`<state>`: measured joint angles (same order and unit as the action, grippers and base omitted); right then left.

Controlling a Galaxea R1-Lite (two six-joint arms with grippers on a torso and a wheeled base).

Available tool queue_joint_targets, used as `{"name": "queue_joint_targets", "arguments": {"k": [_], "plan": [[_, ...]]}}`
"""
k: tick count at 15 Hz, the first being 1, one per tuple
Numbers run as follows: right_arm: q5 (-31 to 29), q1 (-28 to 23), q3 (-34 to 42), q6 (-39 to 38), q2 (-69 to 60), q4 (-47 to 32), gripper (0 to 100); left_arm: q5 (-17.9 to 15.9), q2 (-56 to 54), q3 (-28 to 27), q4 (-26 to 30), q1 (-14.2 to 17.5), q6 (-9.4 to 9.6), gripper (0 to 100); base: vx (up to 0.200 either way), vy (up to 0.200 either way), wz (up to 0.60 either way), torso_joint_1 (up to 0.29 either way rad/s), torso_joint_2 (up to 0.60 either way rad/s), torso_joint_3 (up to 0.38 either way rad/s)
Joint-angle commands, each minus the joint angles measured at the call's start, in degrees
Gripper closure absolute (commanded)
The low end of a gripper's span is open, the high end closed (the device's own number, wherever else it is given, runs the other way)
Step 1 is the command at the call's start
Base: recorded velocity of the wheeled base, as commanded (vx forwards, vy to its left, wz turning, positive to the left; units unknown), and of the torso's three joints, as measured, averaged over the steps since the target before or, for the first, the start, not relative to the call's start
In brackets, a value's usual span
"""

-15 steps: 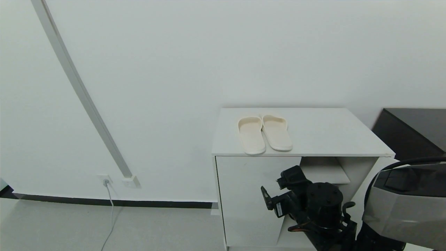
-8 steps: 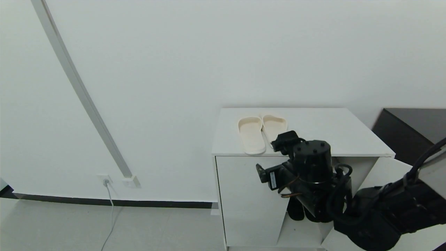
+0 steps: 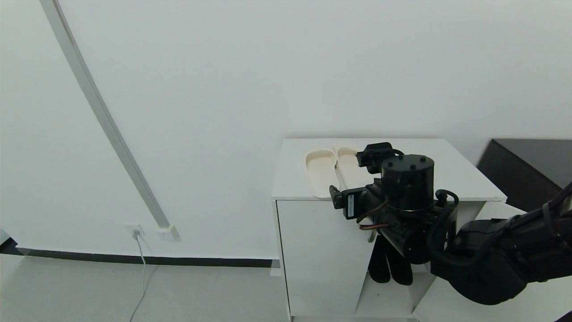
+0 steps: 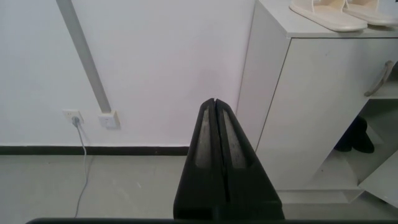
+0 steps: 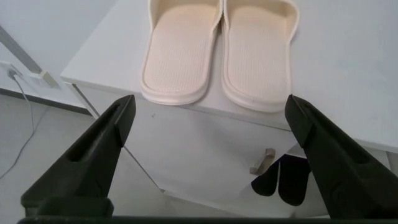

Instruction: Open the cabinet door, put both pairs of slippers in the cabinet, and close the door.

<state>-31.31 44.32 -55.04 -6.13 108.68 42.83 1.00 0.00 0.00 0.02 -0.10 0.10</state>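
You have 2 cream slippers (image 3: 321, 172) lying side by side on top of the white cabinet (image 3: 321, 255), near its front edge, and 2 black slippers (image 3: 389, 268) upright inside its open right half. Your right gripper (image 5: 208, 109) hovers just before that edge, jaws spread wide and empty. Your left gripper (image 4: 215, 124) is low, well apart from the cabinet, jaws pressed together on nothing.

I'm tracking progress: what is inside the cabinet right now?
A black pair of slippers sits low in the open side of the cabinet. The right arm covers the space above them, and the shut left door hides the rest.
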Motion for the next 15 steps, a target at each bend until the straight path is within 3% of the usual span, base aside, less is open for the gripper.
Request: {"name": "queue_joint_targets", "arguments": {"k": [1,3,13,15], "plan": [[0.02,0.06,0.11,-0.02,-0.13,0.07,0,-0.03,0.09,0.00,-0.02,0.01,-0.01,100,0.000,0.000,0.00,0.000,0.00,0.000],[0.02,0.06,0.28,-0.11,0.31,0.07,0,-0.03,0.09,0.00,-0.02,0.01,-0.01,100,0.000,0.000,0.00,0.000,0.00,0.000],[0.63,-0.20,0.46,-0.02,2.06,0.94,0,-0.03,0.09,0.00,0.06,0.01,-0.01,100,0.200,0.000,0.00,0.005,0.00,0.002],[2.13,-0.91,-0.15,0.24,3.47,1.21,0,-0.03,0.09,0.00,-0.02,0.01,-0.10,100,0.000,0.000,0.00,0.000,0.00,0.000]]}}
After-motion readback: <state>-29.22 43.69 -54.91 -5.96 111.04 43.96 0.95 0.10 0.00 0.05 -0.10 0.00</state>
